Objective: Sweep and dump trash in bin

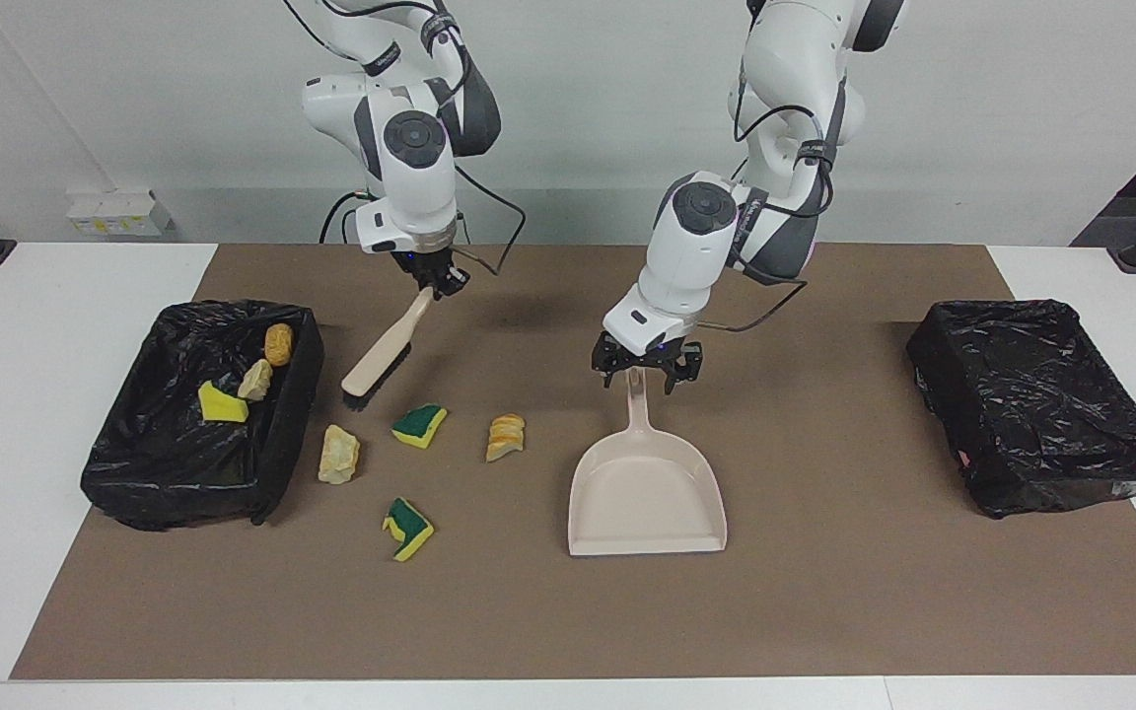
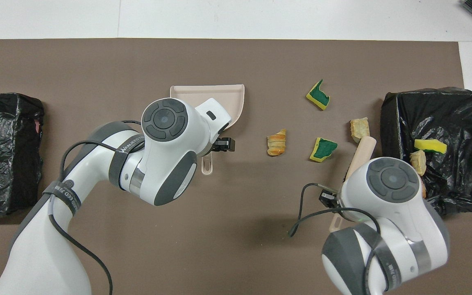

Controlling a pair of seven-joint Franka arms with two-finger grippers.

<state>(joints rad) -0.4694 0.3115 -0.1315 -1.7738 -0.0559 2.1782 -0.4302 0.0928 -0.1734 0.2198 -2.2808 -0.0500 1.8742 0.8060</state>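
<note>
A: Noted four scraps loose on the brown mat: green-and-yellow sponge piece [image 1: 419, 425], second green-and-yellow sponge piece [image 1: 408, 529], striped orange bread-like chunk [image 1: 505, 437], pale tan chunk [image 1: 338, 455] just beside the black-lined bin [image 1: 282, 463]. Three more already inside that bin.

B: Judged light, soft, easily rolled; better pushed than pinched. Hold belonged on the tools' handles.

A: Right gripper [image 1: 437, 280] clenched on the beige brush [image 1: 383, 350], bristles down near the bin and tan chunk.

B: Left gripper [image 1: 645, 369] over the beige plastic dustpan [image 1: 648, 493], fingers released, straddling the handle, not yet gripping. Stiff, slick handle; expected pivoting unless taken squarely. Second black-lined bin [image 1: 1041, 404] at the left arm's end of the bench, untouched.
</note>
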